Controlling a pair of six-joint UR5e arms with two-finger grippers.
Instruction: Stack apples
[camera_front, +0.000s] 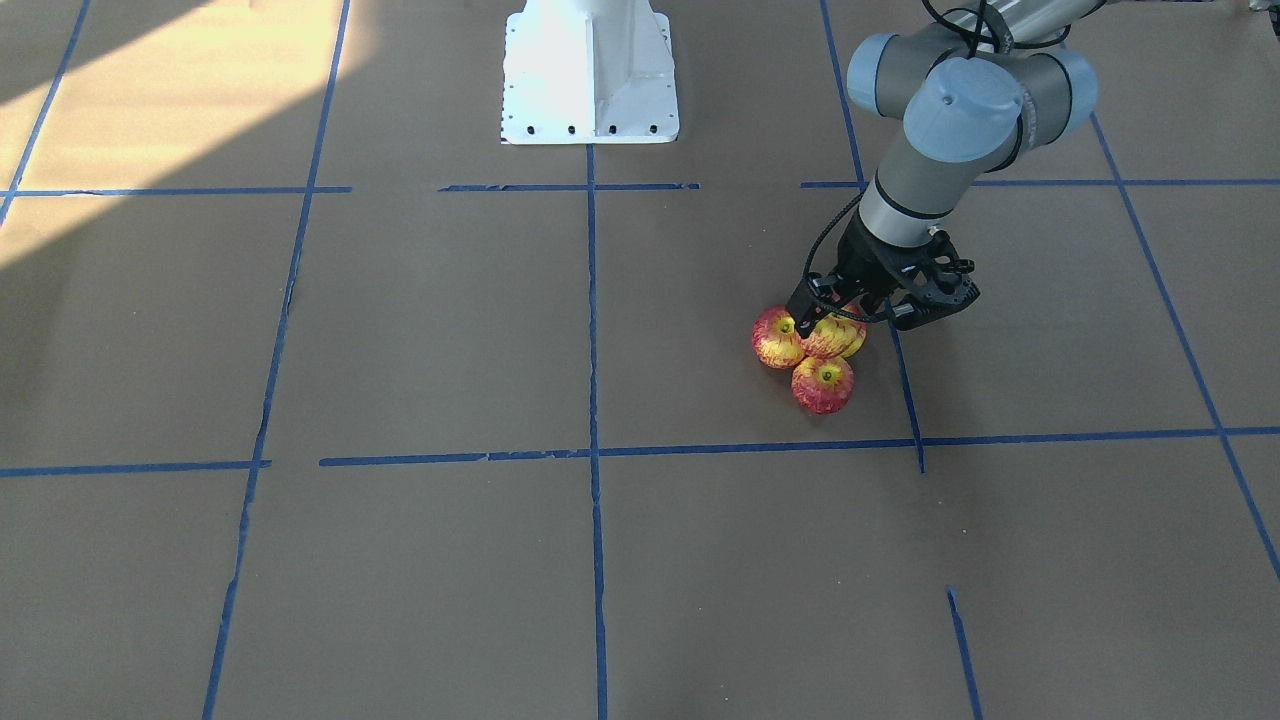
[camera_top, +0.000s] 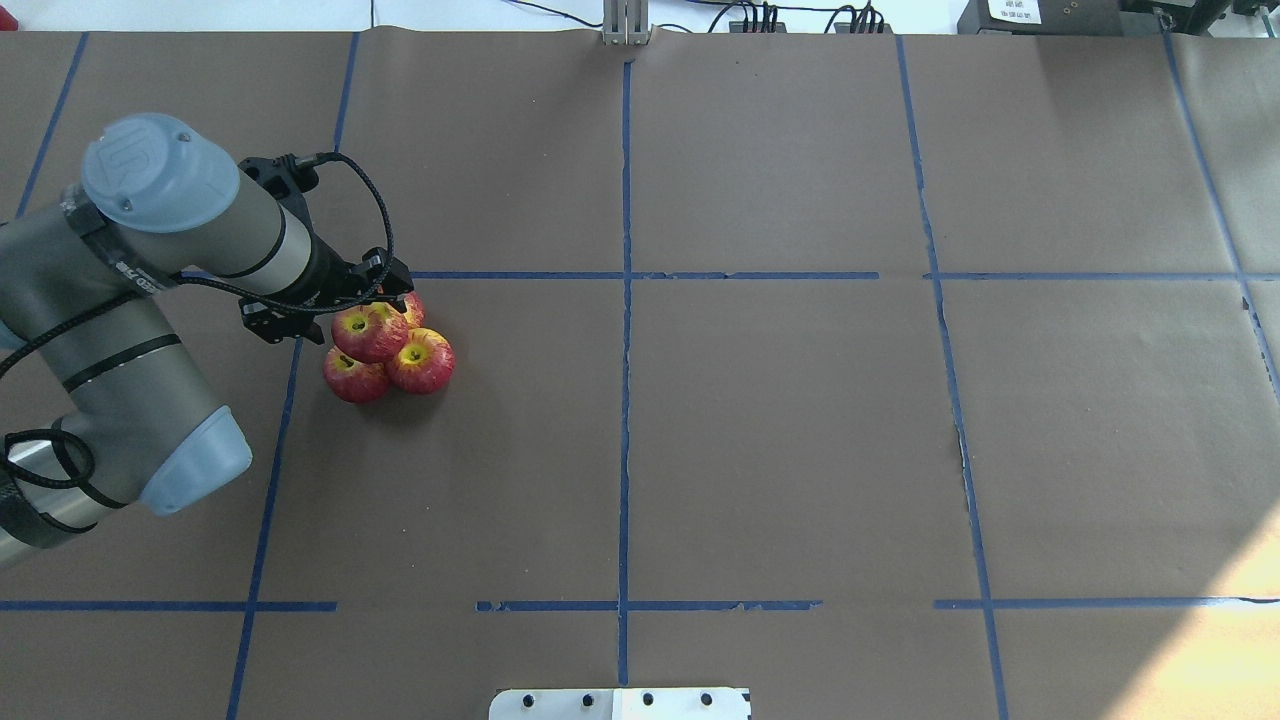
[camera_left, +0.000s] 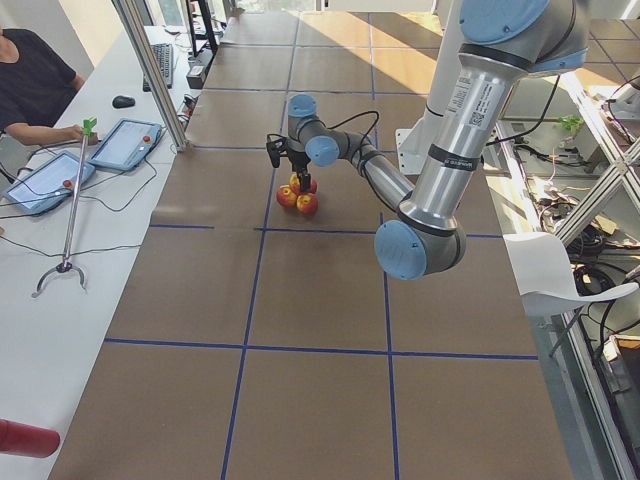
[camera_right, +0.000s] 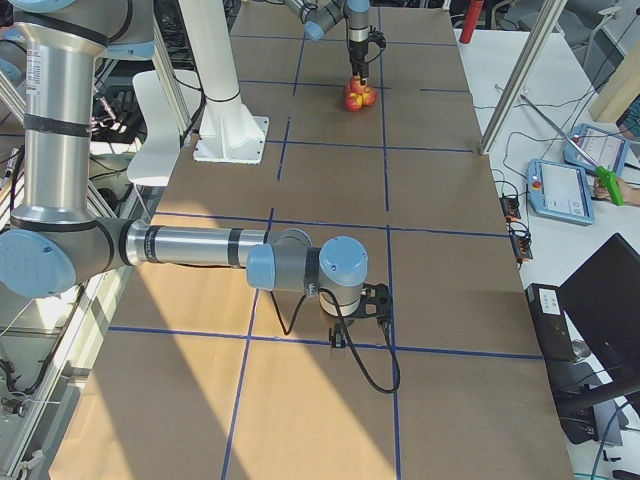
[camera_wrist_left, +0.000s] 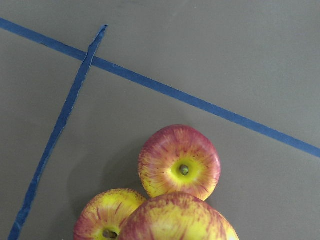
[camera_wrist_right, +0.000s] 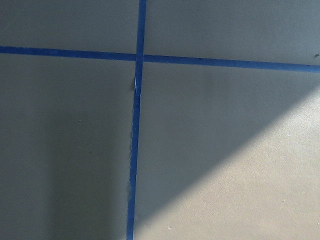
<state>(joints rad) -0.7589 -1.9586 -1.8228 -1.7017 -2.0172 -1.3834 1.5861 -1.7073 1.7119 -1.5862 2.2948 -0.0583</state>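
The fourth apple (camera_top: 370, 333) is judged to be in place: it sits atop three lower apples (camera_top: 422, 362) clustered on the table (camera_top: 780, 430) and is not clasped by the left end effector (camera_front: 836, 316). The right end effector (camera_right: 340, 338) is open and empty. Next, a straight lift is called for.

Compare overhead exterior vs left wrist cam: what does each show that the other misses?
Overhead only: the left gripper at the pile, and a fourth apple peeking out behind the top apple. The jaws are open and hold nothing. Wrist only: a close look at the stem in the dimple of a lower apple, with no fingers in frame. Both: the top apple resting on lower ones, with blue tape lines nearby.
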